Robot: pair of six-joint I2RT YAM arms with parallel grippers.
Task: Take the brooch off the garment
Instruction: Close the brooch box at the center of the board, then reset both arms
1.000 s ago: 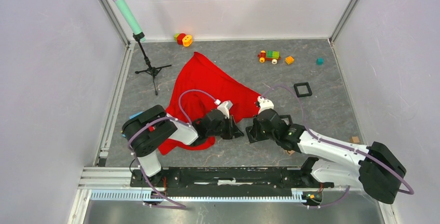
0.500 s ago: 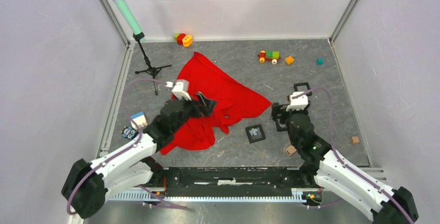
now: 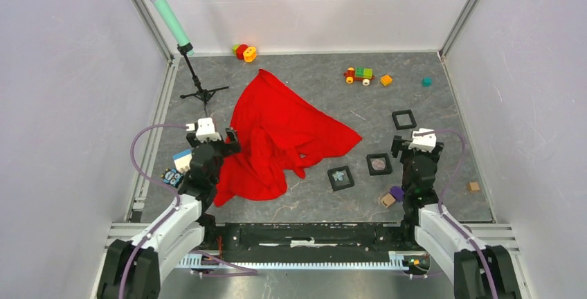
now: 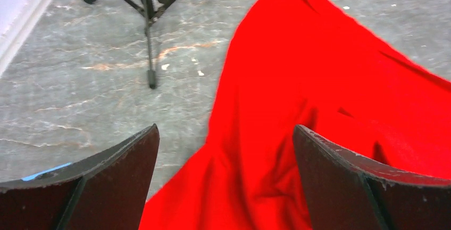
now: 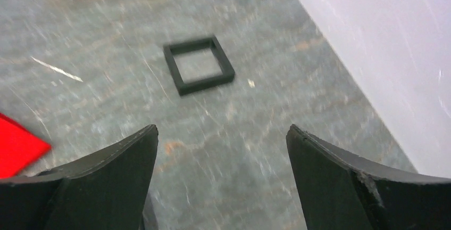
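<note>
Now both arms are pulled back, left gripper point(image 4: 224, 150) and right gripper point(image 5: 220, 139) spread empty; the likely brooch point(image 3: 340, 176) lies clear of the garment point(image 3: 284, 126), so removal looks done.

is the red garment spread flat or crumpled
Partly both: the red garment fans out flat toward the far side, but its near edge is bunched in folds in the top view.

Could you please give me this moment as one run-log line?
left tool: open, empty, beside red cloth garment | right tool: open, empty, facing empty black square frame | garment: crumpled, ungripped
</note>
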